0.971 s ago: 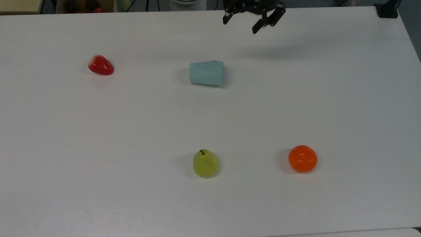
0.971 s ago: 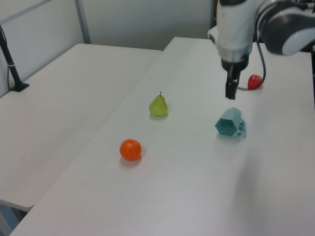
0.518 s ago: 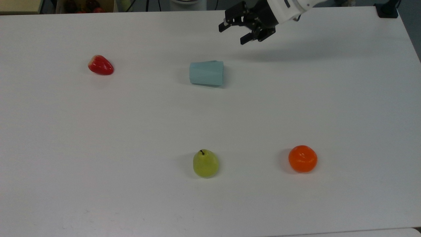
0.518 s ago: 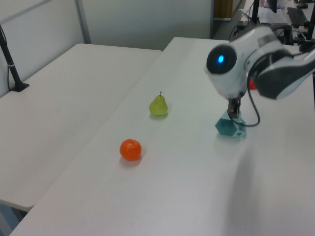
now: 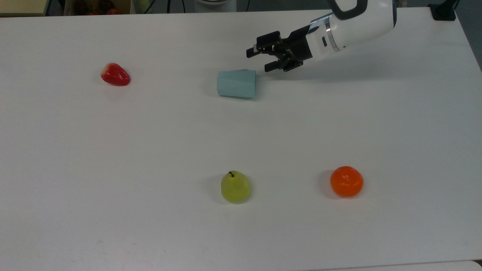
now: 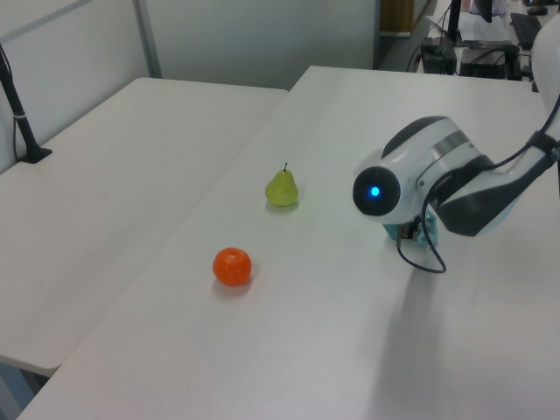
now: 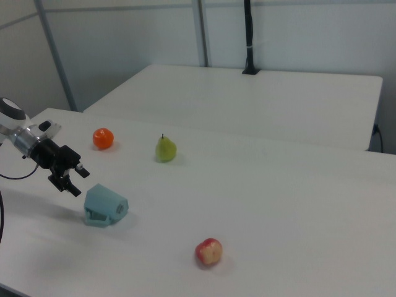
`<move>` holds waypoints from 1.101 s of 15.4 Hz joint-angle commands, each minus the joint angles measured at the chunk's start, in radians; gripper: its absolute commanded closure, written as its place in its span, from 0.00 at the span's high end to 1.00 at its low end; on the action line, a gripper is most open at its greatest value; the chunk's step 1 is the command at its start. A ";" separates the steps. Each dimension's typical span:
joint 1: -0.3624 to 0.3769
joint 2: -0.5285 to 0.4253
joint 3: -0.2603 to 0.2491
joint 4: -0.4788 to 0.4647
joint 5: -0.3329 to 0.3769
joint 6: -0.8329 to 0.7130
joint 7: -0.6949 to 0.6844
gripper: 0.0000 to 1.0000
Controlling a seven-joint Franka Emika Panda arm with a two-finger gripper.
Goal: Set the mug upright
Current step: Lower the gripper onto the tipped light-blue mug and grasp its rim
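Pale blue-green faceted matte mug (image 5: 236,84): on its side on white desk (image 5: 150,143) | black two-finger tool (image 5: 259,59): fingers apart, beside mug's rim

bench (image 5: 150,143): white, flat top; carries four things, well apart from one another
mug (image 5: 236,84): pale blue-green, faceted; lies on its side on the bench, narrow base toward the top view's left, rim toward the top view's right
strawberry (image 5: 115,74): red; rests on the bench, well off to the top view's left of the mug
pear (image 5: 235,186): yellow-green with a dark stem; sits on the bench, near the top view's lower middle
orange (image 5: 346,181): sits on the bench to the top view's right of the pear, apart from it
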 commanded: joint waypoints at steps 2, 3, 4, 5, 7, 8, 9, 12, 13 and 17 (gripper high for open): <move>0.008 0.036 -0.030 0.018 -0.050 -0.013 0.016 1.00; 0.008 0.052 -0.036 0.020 -0.060 0.001 0.016 1.00; 0.005 0.056 -0.041 0.024 -0.064 0.012 0.016 1.00; 0.004 0.058 -0.048 0.024 -0.067 0.020 0.016 1.00; -0.001 0.058 -0.051 0.026 -0.074 0.033 0.016 0.92; -0.001 0.058 -0.051 0.024 -0.074 0.036 0.016 0.82; -0.001 0.058 -0.048 0.024 -0.074 0.036 0.016 0.76; -0.001 0.058 -0.048 0.024 -0.072 0.036 0.013 0.42; -0.001 0.058 -0.048 0.024 -0.072 0.036 0.012 0.32; -0.002 0.056 -0.048 0.024 -0.071 0.033 0.003 0.09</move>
